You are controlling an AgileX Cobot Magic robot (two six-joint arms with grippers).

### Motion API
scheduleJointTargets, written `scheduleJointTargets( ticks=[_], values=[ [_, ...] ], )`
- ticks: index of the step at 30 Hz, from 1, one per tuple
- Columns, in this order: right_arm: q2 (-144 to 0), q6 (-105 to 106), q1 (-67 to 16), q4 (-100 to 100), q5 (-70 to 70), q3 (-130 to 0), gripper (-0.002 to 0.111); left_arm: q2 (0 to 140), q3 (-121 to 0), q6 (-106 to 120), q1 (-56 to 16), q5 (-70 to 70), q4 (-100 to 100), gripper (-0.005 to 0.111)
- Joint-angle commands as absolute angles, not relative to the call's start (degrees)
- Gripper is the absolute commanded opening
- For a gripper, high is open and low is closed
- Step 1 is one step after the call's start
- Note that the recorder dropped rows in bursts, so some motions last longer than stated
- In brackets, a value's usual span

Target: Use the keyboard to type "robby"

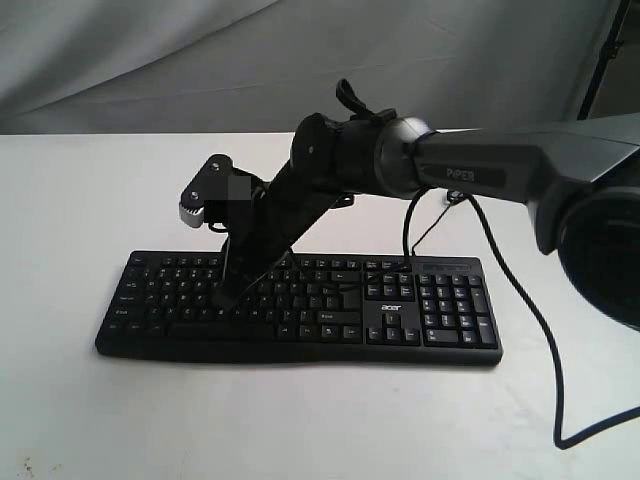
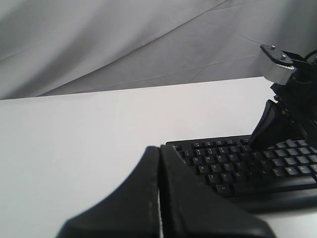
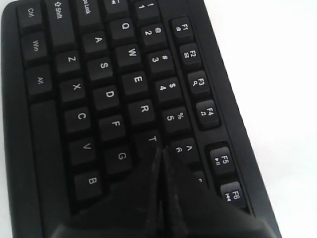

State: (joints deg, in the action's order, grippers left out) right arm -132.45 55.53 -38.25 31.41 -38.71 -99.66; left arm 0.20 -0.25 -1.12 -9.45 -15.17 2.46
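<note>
The long black keyboard [image 1: 400,335] lies across the middle of the white table, its acer logo [image 1: 392,293] between the letter block and the number pad. My right gripper [image 1: 225,298] reaches across to the keyboard's left half and is shut. In the right wrist view its joined tips [image 3: 159,149] sit at the edge of the T key [image 3: 150,140], beside the 6 key; I cannot tell whether they press it. The left gripper [image 2: 159,148] is shut and empty, well above the table off the keyboard's [image 2: 233,168] left end. It does not show in the exterior view.
A black cable [image 1: 530,310] trails from behind the keyboard over the table to the right edge. A grey cloth backdrop [image 1: 150,60] hangs behind the table. The right arm's dark body [image 1: 470,165] spans the upper right.
</note>
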Motion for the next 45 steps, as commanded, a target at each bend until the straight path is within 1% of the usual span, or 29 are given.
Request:
scheduleJointTargets(
  ticks=[1, 31, 45],
  values=[
    [-132.3, 55.5, -37.8, 31.3, -38.2, -100.0, 0.0, 0.0, 0.0, -1.3, -9.8, -14.9, 2.7, 0.0],
    [-134.4, 56.4, -37.8, 32.3, -37.8, -100.0, 0.0, 0.0, 0.0, -1.3, -9.8, -14.9, 2.7, 0.0],
    [-125.8, 56.3, -38.0, 31.0, -39.2, -100.0, 0.0, 0.0, 0.0, -1.3, -9.8, -14.9, 2.7, 0.0]
  ],
)
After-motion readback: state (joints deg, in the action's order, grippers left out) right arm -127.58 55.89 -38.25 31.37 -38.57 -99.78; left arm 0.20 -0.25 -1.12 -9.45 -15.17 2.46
